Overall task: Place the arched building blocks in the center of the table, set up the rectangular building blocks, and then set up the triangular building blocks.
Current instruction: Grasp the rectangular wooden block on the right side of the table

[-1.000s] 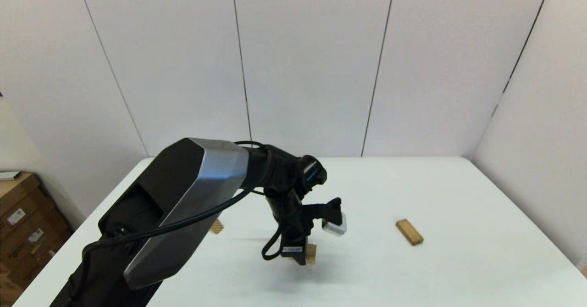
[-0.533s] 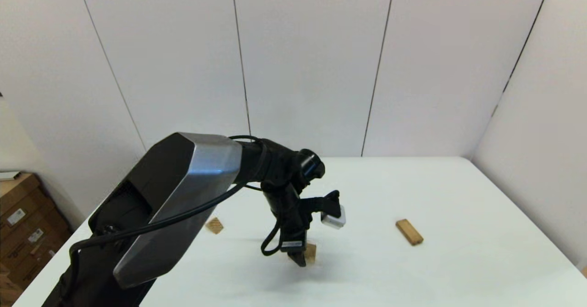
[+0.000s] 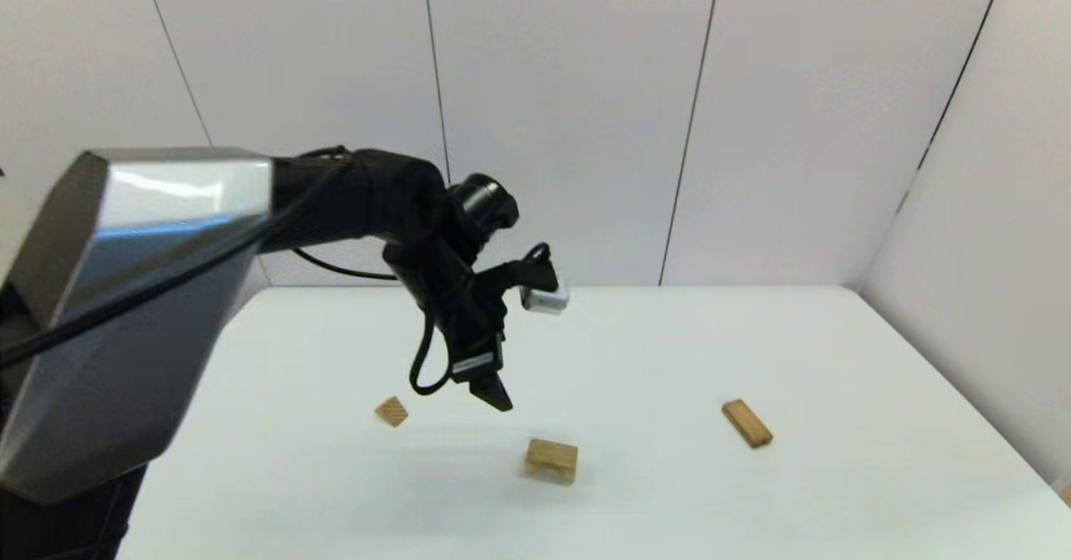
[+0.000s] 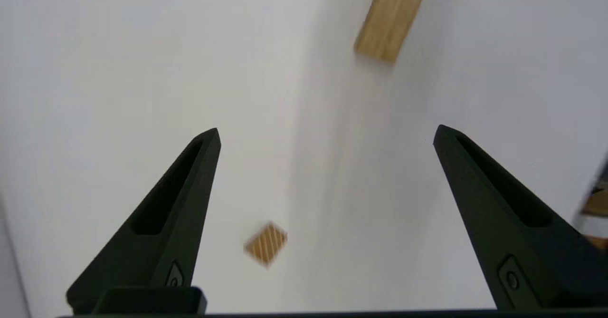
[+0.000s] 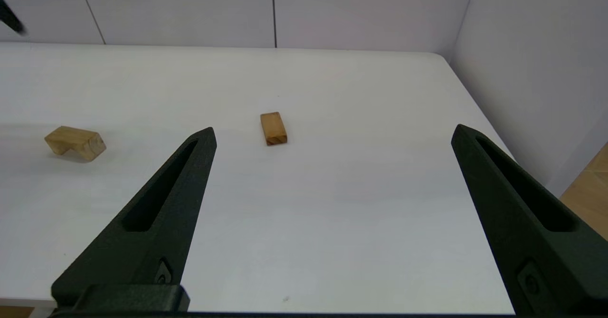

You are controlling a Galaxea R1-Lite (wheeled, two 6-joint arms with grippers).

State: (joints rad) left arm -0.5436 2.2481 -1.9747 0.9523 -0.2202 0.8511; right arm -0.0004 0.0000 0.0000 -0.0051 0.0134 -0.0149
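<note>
The arched block (image 3: 551, 459) rests on the white table (image 3: 669, 334) near its middle, cut-out facing down, with nothing touching it. My left gripper (image 3: 494, 397) hangs open and empty in the air above and to the left of it. In the left wrist view its fingers (image 4: 209, 139) are spread wide over the table, with the striped triangular block (image 4: 266, 243) and the arched block (image 4: 392, 16) below. The triangular block (image 3: 391, 411) lies to the left. The rectangular plank (image 3: 747, 423) lies flat to the right. My right gripper (image 5: 332, 132) is open and empty, held well above the table's height.
White wall panels close the table's far and right sides. Cardboard boxes (image 3: 17, 476) stand on the floor beyond the left edge. The right wrist view shows the arched block (image 5: 76, 142) and the plank (image 5: 273, 128) far ahead of its fingers.
My left gripper was down around the arched block; it has since risen and swung back to the left, leaving the block standing on the table.
</note>
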